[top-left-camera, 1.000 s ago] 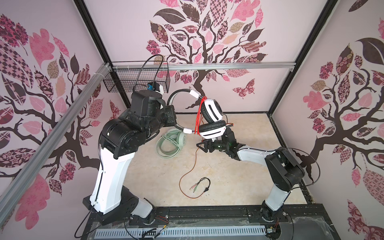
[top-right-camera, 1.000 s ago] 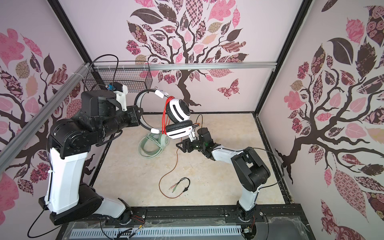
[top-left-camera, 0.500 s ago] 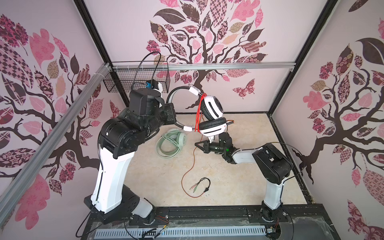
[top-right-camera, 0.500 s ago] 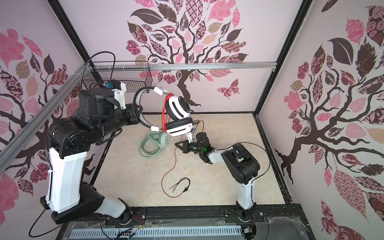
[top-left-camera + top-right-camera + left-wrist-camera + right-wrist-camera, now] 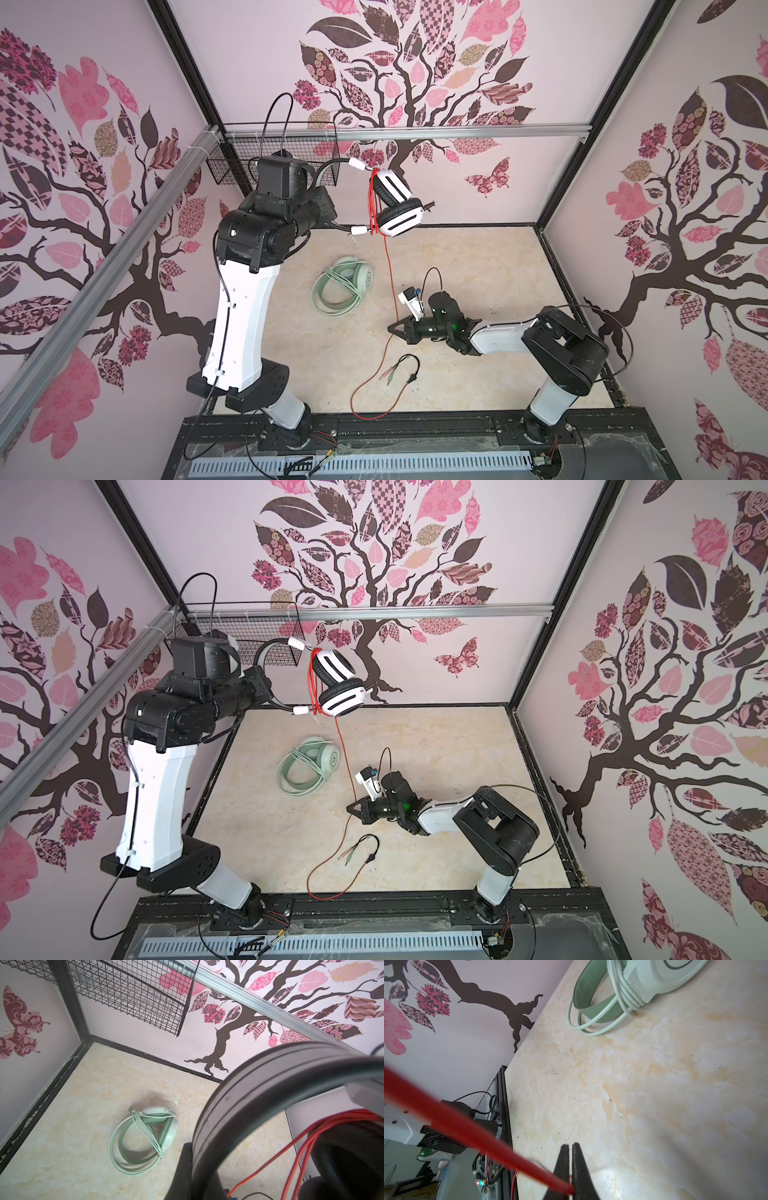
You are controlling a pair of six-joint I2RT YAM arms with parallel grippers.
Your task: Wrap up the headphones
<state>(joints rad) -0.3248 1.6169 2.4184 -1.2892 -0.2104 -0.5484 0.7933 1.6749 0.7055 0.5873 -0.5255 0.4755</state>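
The right claw (image 5: 569, 1146) is clamped on the orange-red cable (image 5: 467, 1134), and the left claw (image 5: 328, 208) on the white-and-black headset (image 5: 401, 218) above it.

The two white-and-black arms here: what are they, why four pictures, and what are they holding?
They are two robot arms mounted at the front edge of the table, each ending in a pair of jaws. Two pictures come from one double camera overhead, so they look nearly alike. The other two come from small cameras on the wrists, hence the close-ups.

The left arm has its jaws shut on the black band of the white headset, held up in the air with some red cable wound across it. The rest of that cable hangs down. The right arm has its jaws shut on it, low over the table, and the plug end lies on the table.

A mint headset, with its own cable wound round it, lies on the table.
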